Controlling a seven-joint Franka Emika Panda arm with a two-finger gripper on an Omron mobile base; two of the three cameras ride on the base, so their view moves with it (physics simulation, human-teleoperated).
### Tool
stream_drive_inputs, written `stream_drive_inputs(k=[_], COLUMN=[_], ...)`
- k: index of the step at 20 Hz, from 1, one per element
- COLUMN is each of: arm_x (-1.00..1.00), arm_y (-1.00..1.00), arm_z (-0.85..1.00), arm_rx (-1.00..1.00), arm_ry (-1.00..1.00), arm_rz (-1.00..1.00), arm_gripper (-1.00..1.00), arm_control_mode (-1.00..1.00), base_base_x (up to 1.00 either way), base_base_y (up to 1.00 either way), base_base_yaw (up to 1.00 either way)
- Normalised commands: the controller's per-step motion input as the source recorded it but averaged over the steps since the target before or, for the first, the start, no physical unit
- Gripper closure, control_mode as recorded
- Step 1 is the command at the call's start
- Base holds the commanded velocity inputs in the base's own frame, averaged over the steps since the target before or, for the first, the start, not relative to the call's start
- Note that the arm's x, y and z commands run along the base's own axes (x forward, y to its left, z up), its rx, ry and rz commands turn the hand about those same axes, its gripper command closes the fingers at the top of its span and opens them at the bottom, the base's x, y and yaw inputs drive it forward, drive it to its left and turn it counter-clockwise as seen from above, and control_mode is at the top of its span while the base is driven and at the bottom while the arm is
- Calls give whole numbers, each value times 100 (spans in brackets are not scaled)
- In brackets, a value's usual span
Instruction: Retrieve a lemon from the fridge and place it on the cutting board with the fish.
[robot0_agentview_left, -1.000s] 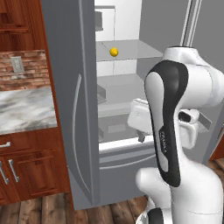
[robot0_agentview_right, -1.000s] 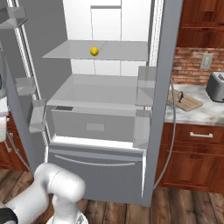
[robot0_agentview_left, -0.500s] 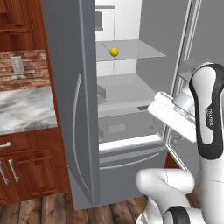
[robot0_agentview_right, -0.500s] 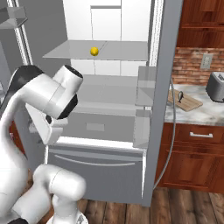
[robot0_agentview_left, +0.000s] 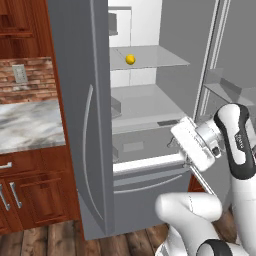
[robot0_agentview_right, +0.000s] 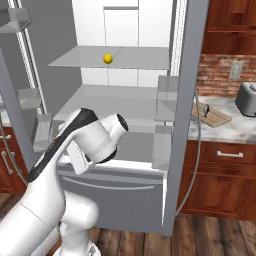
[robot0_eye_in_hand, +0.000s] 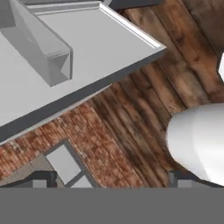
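Swinging up from low toward open fridge (robot0_agentview_right: 180, 100), gripper (robot0_eye_in_hand: 109, 179) jaws spread empty; needing higher reach and centring on lemon (robot0_agentview_left: 130, 59) on upper shelf (robot0_agentview_right: 145, 59).

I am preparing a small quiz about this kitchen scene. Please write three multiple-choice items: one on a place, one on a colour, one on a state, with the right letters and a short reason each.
1. Where is the lemon?
A. on the fridge's upper glass shelf
B. on the cutting board
C. on the floor

2. What colour is the fish on the cutting board?
A. orange
B. dark grey-black
C. white

3. How do the doors of the fridge stand?
A. both shut
B. open
C. removed

Answers:
1 A: it lies on the high shelf inside.
2 B: a dark slim shape lies on the tan board.
3 B: the shelved interior shows between the swung-out doors.
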Motion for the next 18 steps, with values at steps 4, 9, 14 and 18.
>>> stream_drive_inputs(k=[4,9,14,18], arm_x=[66,70,77,82], arm_y=[0,0,0,11], arm_z=[-63,-22,-1,-8], arm_rx=[18,14,9,4], arm_ry=[-21,-9,0,0], arm_rz=[0,0,0,4], arm_gripper=[-100,-100,-100,-100], arm_control_mode=[-100,-100,-100,-100], base_base_x=[0,0,0,0], base_base_y=[0,0,0,0], base_base_yaw=[0,0,0,0])
